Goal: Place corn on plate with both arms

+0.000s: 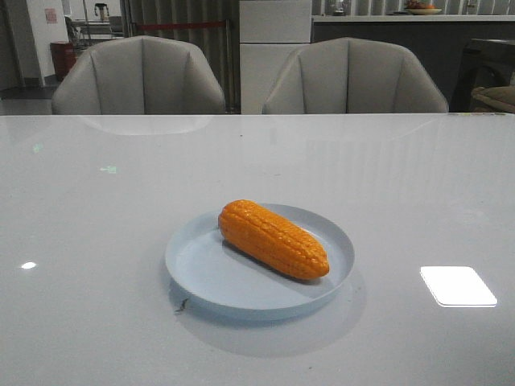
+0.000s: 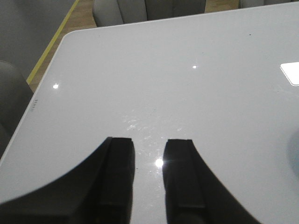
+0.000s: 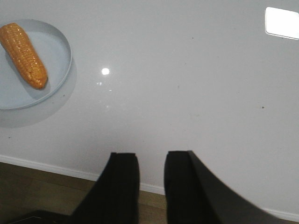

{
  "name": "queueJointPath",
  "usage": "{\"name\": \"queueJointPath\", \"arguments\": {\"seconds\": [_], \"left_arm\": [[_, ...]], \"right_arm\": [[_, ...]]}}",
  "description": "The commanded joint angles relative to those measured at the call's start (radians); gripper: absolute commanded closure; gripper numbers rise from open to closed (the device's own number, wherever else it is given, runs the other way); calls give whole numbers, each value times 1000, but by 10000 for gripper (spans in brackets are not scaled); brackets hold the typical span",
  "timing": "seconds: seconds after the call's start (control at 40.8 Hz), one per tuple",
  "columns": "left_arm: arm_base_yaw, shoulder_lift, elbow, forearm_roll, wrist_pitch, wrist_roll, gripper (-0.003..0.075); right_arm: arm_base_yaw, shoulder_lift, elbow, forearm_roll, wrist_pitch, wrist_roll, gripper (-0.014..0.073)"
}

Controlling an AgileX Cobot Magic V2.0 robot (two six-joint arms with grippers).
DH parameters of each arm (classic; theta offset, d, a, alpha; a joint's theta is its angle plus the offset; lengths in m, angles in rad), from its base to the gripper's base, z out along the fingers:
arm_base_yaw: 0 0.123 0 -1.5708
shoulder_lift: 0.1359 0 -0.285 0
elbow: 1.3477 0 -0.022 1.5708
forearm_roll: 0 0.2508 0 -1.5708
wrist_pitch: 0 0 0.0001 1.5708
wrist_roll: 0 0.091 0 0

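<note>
The orange corn (image 1: pixel 272 239) lies on its side on the pale blue plate (image 1: pixel 193 269), tapered end toward the front right. Neither arm shows in the front view. The right wrist view catches the corn (image 3: pixel 23 54) on the plate (image 3: pixel 56 56) off to one side, well away from my right gripper (image 3: pixel 152 156). That gripper is open with nothing between its fingers, over the table's edge. My left gripper (image 2: pixel 149 142) is open too, above bare table. A sliver of the plate (image 2: pixel 295 149) shows at that view's border.
Two grey chairs (image 1: pixel 141 76) stand behind the white table's far edge. A bright light reflection (image 1: pixel 457 285) lies on the table right of the plate. Wooden floor (image 3: pixel 42 186) shows past the table edge under the right gripper.
</note>
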Motion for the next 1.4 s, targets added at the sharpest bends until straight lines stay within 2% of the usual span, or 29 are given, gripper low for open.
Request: {"name": "queueJointPath", "arguments": {"seconds": [0.0,0.808,0.882,1.004,1.029,1.151,1.224,1.371], "left_arm": [[0,9,-34,1,-76,-10,468],[0,7,-34,-16,-74,-10,470],[0,7,-34,-26,-83,-9,506],[0,7,-34,-101,-88,11,643],[0,7,-34,-116,-95,29,630],[2,7,-30,-196,-165,130,626],[23,3,-7,-248,-255,188,626],[89,-78,139,-312,-536,206,626]], "right_arm": [[-7,2,-24,5,-68,7,316],[-7,2,-24,5,-61,7,316],[-7,2,-24,5,-61,7,316],[-7,2,-24,5,-61,7,316],[-7,2,-24,5,-61,7,316],[-7,2,-24,5,-61,7,316],[-7,2,-24,5,-61,7,316],[-7,2,-24,5,-61,7,316]]}}
